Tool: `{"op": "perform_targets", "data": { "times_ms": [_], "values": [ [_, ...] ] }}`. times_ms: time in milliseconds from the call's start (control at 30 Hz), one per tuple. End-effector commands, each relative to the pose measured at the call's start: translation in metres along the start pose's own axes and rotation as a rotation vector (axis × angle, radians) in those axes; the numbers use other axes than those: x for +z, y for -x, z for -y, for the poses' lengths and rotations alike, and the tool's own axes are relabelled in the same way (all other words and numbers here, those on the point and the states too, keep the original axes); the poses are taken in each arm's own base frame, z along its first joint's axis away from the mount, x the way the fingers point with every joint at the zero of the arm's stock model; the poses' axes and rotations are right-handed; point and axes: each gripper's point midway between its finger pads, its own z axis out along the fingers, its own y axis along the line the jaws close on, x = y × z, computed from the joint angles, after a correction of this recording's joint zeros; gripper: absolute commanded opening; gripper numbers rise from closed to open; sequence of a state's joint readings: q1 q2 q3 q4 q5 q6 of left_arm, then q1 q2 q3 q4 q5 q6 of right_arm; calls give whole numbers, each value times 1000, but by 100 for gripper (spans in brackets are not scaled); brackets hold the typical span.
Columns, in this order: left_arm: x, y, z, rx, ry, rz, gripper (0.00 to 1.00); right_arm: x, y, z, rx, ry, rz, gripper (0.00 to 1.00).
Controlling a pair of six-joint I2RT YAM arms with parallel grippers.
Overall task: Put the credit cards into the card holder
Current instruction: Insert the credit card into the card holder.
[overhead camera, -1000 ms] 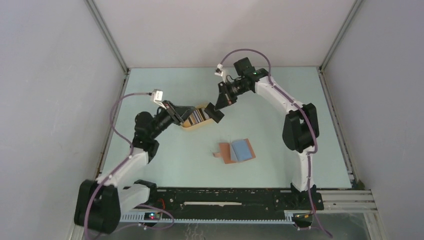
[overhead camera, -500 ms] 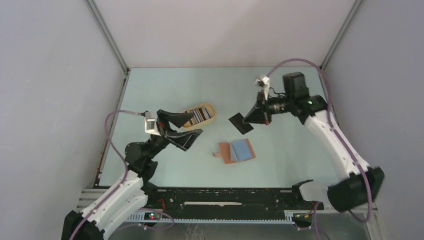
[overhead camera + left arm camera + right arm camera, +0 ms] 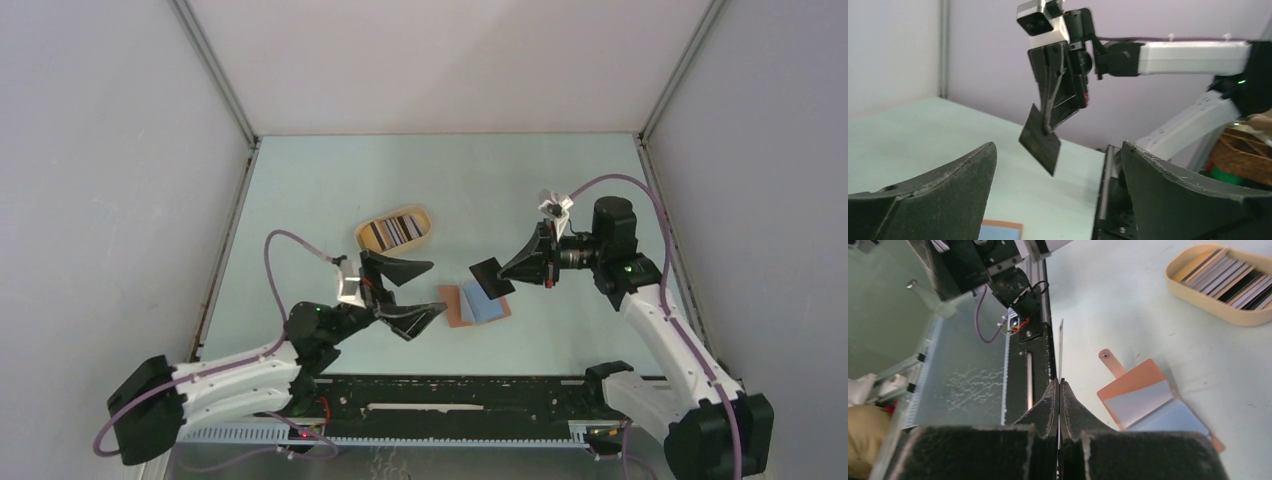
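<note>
Holder lying between left gripper and right gripper
Tray holding cards is sitting behind-left of it; a card is hanging near its right end.

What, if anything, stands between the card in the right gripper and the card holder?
Nothing visible does. The black card, pinched in the right gripper, hangs above the open card holder. The left gripper, fingers spread, sits at the holder's left edge, beside the path, not in it.

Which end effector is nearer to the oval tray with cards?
Left. The open left end effector is just on the near side of the tray; the right end effector, holding a black card, is farther away, to the right.
</note>
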State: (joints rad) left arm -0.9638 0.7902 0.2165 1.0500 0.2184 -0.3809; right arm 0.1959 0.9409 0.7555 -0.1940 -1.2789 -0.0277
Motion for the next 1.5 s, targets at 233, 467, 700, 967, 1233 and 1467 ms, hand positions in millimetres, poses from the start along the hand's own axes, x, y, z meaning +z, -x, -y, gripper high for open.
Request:
{"op": "perform_targets", "data": {
  "times_ms": [233, 467, 700, 967, 1233, 1467],
  "values": [
    [26, -32, -37, 14, 93, 31, 95, 1, 18, -6, 50, 77, 20, 0],
    [32, -35, -29, -7, 45, 12, 89, 8, 14, -1, 87, 111, -3, 0],
    [43, -44, -32, -74, 51, -7, 87, 15, 10, -4, 85, 144, -28, 0],
    [57, -52, -30, -154, 25, -29, 68, 23, 4, -2, 112, 178, -62, 0],
    [59, -51, -32, -188, 25, -30, 30, 25, 3, 2, 135, 174, -69, 0],
    [63, -55, -28, -234, -13, -55, 1, 25, 1, 4, 144, 161, -72, 0]
  ]
}}
